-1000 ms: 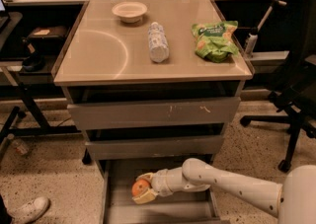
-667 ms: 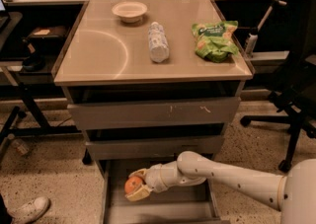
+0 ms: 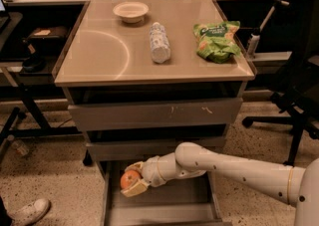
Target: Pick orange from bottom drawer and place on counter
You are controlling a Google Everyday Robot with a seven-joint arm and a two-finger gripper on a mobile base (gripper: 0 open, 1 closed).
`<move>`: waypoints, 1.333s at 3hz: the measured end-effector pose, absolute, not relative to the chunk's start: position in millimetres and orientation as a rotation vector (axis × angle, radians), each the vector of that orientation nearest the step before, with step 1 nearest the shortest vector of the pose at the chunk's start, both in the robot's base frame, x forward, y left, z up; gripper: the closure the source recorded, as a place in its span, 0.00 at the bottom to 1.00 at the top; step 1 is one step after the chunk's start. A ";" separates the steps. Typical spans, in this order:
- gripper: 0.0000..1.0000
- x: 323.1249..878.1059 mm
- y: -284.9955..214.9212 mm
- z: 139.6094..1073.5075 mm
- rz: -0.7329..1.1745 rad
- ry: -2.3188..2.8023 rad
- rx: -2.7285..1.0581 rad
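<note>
A white shoe (image 3: 29, 211) lies at the lower left corner of the frame, on the speckled floor.

The counter (image 3: 94, 58) fills the upper centre. Left to right it carries a pale bowl (image 3: 130, 11) near the back edge, a plastic bottle (image 3: 159, 42) lying on its side, and a green snack bag (image 3: 217, 40) near the right edge. All three are positioned as they were a second ago.

Below the two shut upper drawers, the bottom drawer (image 3: 169, 201) stands pulled open at lower centre.

The gripper (image 3: 129, 179) sits over the left part of the drawer, near its left wall. Its fingers are closed around the orange (image 3: 130, 178), one above the fruit and one below. The orange is clear of the drawer floor.

Compared with one second ago, gripper and orange have shifted left and slightly upward in the frame.

The white arm (image 3: 234, 168) extends from the lower right corner to the gripper; its bend now sits higher, close under the middle drawer front.

A black office chair (image 3: 299, 90) stands at the right edge.
</note>
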State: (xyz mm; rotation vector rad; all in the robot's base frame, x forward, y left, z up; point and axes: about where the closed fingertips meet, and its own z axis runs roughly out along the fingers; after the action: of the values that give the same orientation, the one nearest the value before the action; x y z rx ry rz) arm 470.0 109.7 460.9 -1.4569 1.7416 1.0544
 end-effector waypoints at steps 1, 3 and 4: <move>1.00 466.8 111.0 498.8 1.049 1.711 -1.460; 1.00 465.8 114.1 608.1 0.976 1.585 -1.498; 1.00 466.0 114.8 613.4 0.964 1.579 -1.507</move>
State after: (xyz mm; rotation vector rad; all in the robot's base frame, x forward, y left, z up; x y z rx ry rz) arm 466.0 114.8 613.4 -1.5065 1.5786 0.9644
